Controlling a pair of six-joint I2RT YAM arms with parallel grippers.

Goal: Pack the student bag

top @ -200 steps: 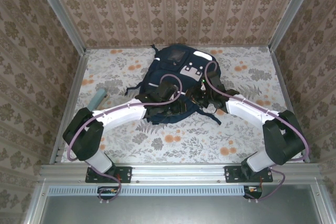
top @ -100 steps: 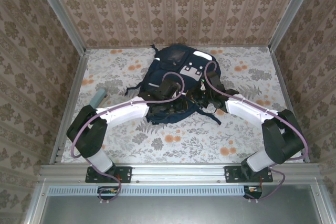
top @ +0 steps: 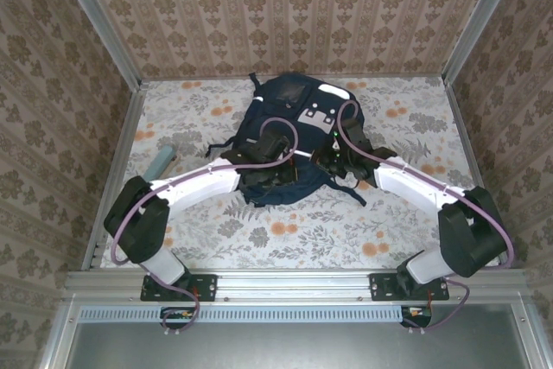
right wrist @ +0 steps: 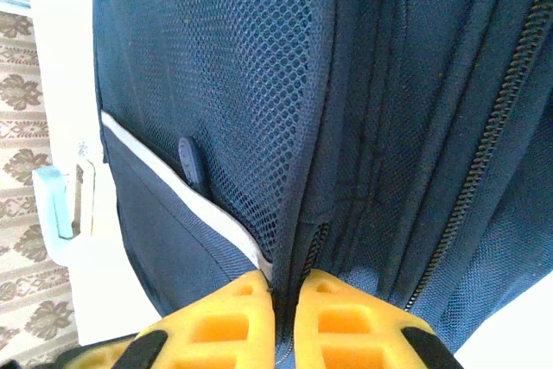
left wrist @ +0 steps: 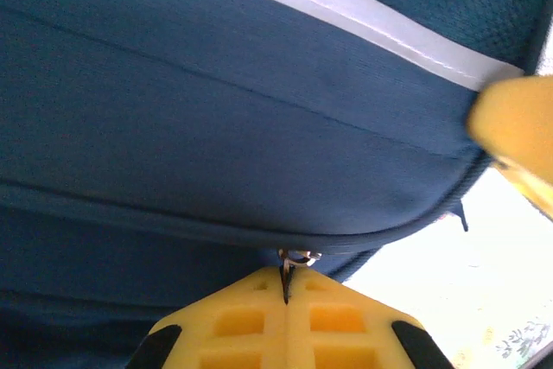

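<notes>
**Top external view.** The student bag [top: 292, 127] lies flat at the middle of the bench [top: 406, 213]. Its long axis runs from the far wall towards the arms, and its grey-white patches are at the far end. Both arms reach inward over the near half of the bag. The left tool [top: 283, 167] comes in from the left and the right tool [top: 318, 162] from the right. The two sit just beside one another, so neither arm is clearly the nearer. A pale cylinder [top: 162, 160] lies well apart, towards the left edge of the bench.

**Left wrist view.** The left tool [left wrist: 285, 281] is clenched, with its yellow fingers meeting on a thin zip pull [left wrist: 298, 257]. The zip seam [left wrist: 173, 226] runs across the view from side to side, directly ahead of the fingertips. A white stripe [left wrist: 371, 19] crosses the navy fabric above it.

**Right wrist view.** The right tool [right wrist: 283, 289] is clenched on a fold of the bag, at the seam beside the mesh pocket [right wrist: 251, 75]. Zip tracks [right wrist: 484, 153] run away from the fingertips, roughly along the tool's own line.

**Judgement.** The coming move likely depends on drawing the pull along its seam. That direction is sideways to the left tool, while the right tool anchors the fabric.
</notes>
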